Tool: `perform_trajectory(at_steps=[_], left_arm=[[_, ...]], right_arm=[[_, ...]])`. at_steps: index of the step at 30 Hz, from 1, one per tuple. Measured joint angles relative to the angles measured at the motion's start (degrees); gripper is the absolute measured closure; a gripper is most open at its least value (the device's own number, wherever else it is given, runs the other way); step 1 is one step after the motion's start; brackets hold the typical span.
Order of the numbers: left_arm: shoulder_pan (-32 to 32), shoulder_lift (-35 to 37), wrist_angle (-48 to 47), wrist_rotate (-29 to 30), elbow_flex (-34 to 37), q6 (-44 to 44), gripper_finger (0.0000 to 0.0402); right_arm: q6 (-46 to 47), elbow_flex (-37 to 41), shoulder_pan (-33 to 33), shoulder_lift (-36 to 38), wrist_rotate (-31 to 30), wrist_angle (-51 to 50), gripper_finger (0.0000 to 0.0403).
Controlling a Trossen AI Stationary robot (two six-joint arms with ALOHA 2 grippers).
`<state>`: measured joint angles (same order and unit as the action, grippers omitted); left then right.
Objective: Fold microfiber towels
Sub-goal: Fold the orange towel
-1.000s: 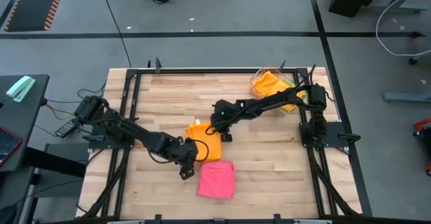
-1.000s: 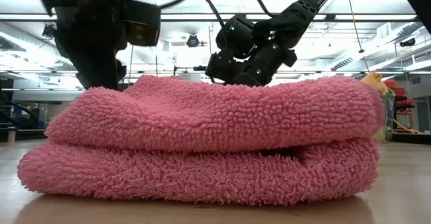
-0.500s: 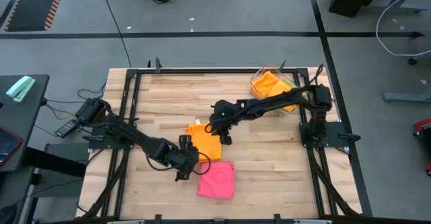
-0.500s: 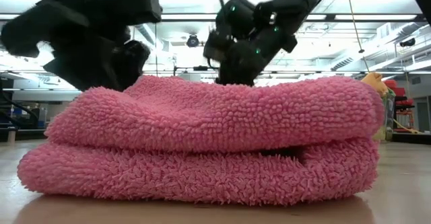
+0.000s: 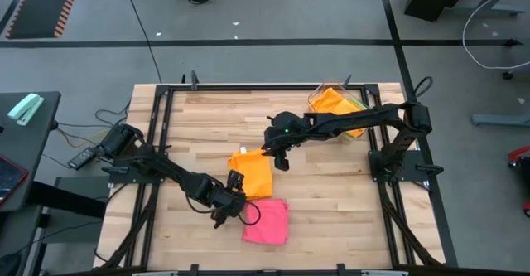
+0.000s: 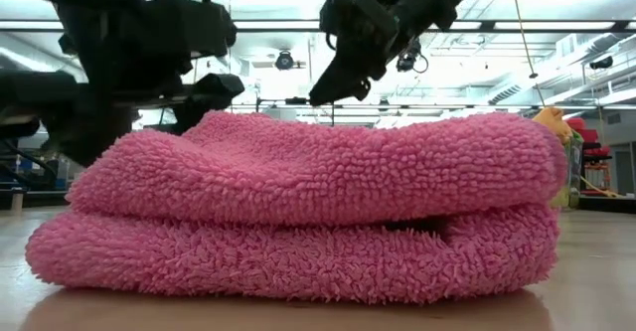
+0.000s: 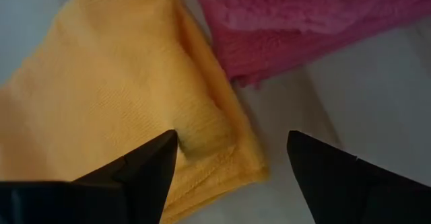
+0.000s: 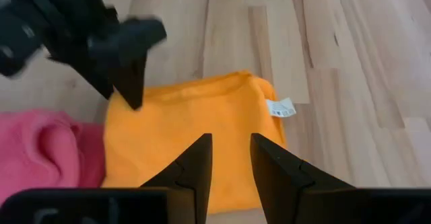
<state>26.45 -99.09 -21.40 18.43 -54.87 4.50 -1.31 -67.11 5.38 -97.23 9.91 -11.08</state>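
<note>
Rising off the folded orange towel (image 5: 252,175), the right gripper (image 5: 282,162) is lifting clear, its fingers standing slightly apart and empty, while the left gripper (image 5: 234,211) is swinging in low at the towel's near corner, jaws spread wide. Beside it, touching, the pink towel (image 5: 267,221) is lying folded. Both are looking soft, light and floppy; a pinch at a folded edge is looking safest.

A thick, shaggy looped pile is shown on the folded pink towel (image 6: 298,212). A finer, flatter, matt cloth weave is seen on the orange towel (image 8: 195,136). The desk (image 5: 331,201) is made of pale, smooth wooden planks, framed in dark metal.
</note>
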Motion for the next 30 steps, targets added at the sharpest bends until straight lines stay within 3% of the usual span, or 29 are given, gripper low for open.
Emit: perform_trajectory(at_steps=[9,13,18,22,30], left_arm=[[0.0,-2.3,0.9,0.9,-0.1,2.6,0.0121],[-0.6,-2.3,0.9,1.0,-0.1,1.9,0.0176],[-2.4,-2.3,0.9,1.0,0.0,0.8,0.0284],[-4.3,-2.3,0.8,-4.1,0.0,-3.7,0.0378],[-6.3,1.6,0.2,-10.2,0.0,-19.5,0.0388]], right_arm=[[2.4,0.0,-2.0,1.9,-0.9,-1.5,0.0293],[2.4,0.0,-3.3,1.9,-0.9,-1.5,0.0293],[2.7,0.0,-5.3,1.9,-0.9,-1.4,0.0293],[3.3,0.0,-6.6,1.9,-0.9,-1.4,0.0293],[5.5,0.9,-10.9,0.5,-0.9,-2.2,0.028]])
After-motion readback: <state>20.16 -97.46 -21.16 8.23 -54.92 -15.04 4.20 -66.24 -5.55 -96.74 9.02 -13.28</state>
